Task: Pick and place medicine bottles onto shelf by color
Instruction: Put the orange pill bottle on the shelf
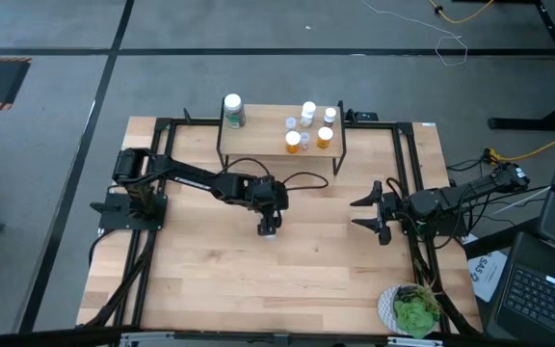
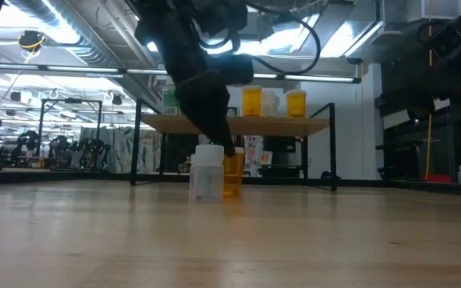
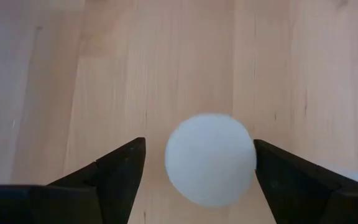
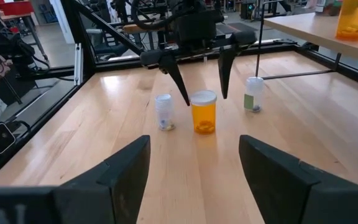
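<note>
My left gripper (image 1: 270,227) points down at the table's middle, open, with its fingers on either side of the white cap (image 3: 210,158) of an orange bottle (image 4: 204,115) that stands upright on the table. A small clear bottle (image 4: 163,112) and a white bottle with a greenish label (image 4: 252,93) stand on either side of it. The wooden shelf (image 1: 263,137) on black legs holds a large white-capped bottle (image 1: 232,109) at its left end and several small bottles (image 1: 308,127) at its right end. My right gripper (image 1: 366,212) waits open and empty at the right. My left gripper has one finger (image 3: 272,171) right at the cap's rim (image 3: 252,158); I cannot tell whether it touches. The other finger (image 3: 129,168) stands apart from the cap. The fingers come from above, pointing down, and the bottle stands on the table.
A green plant in a white pot (image 1: 414,310) stands at the table's near right corner. Black frame rails (image 1: 408,173) run along the table's sides. A laptop (image 1: 547,294) and cables lie beyond the right edge.
</note>
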